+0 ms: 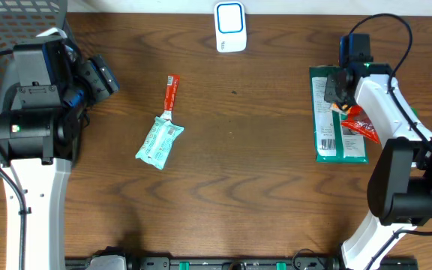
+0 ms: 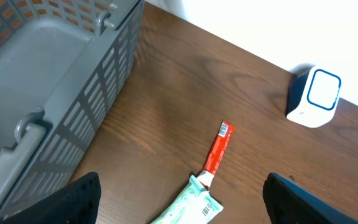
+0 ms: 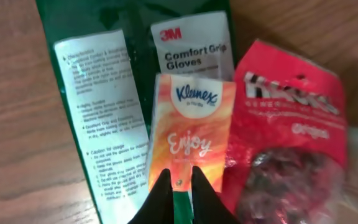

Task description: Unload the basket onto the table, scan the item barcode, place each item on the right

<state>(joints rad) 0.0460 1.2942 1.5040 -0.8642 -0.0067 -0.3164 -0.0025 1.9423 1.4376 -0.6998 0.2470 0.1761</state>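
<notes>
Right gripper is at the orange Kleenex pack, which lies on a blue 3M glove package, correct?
No: the 3M glove package under the orange Kleenex pack is green, not blue, as the right wrist view shows. The right gripper is at the Kleenex pack.

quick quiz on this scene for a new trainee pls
1. True or false: the Kleenex pack lies partly over the 3M glove package.
2. The red stick packet and the mint-green packet: A) meet end to end B) lie far apart C) are held in the air
3. Which gripper stands wide open with nothing between its fingers?

Key: 1 true; 2 A; 3 the left gripper
</notes>
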